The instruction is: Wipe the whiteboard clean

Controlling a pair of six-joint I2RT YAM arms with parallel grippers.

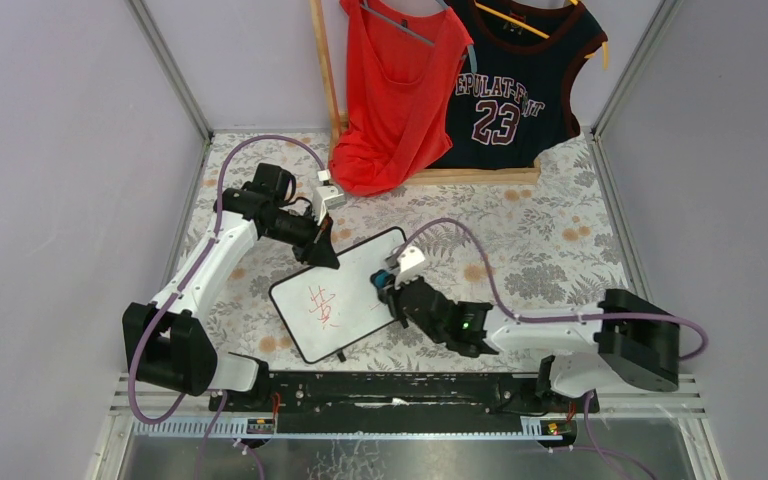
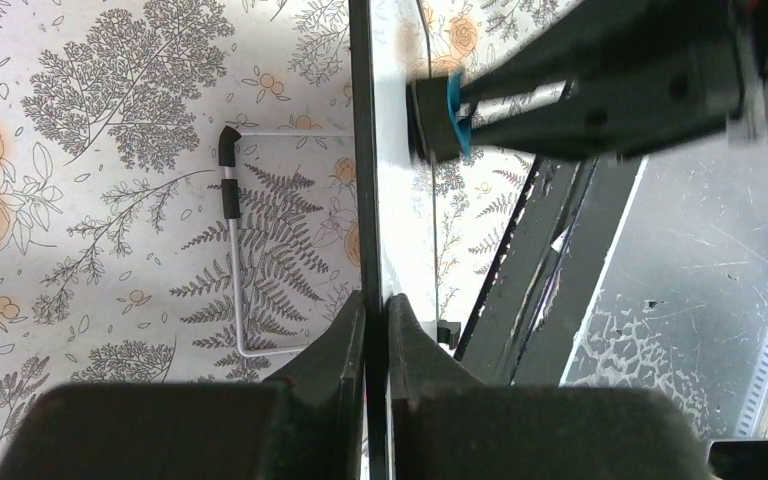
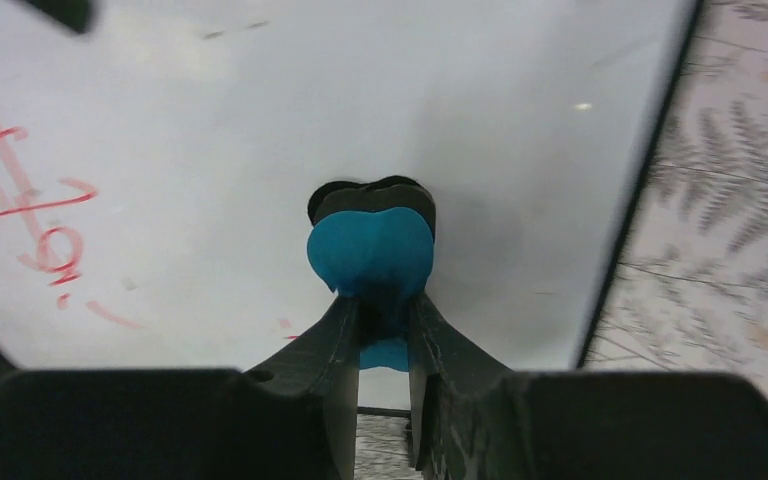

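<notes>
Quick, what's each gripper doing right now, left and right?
Left gripper: shut on the whiteboard edge.
Right gripper: shut on the blue eraser.

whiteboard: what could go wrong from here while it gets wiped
1. The left jaws pinch only the thin edge of the whiteboard, so pressure from the eraser could twist it loose.
2. The eraser sits on blank board, apart from the red writing. A short stroke might miss it.
3. The right jaws hold only the eraser's back, so it could tilt or slip out.
</notes>
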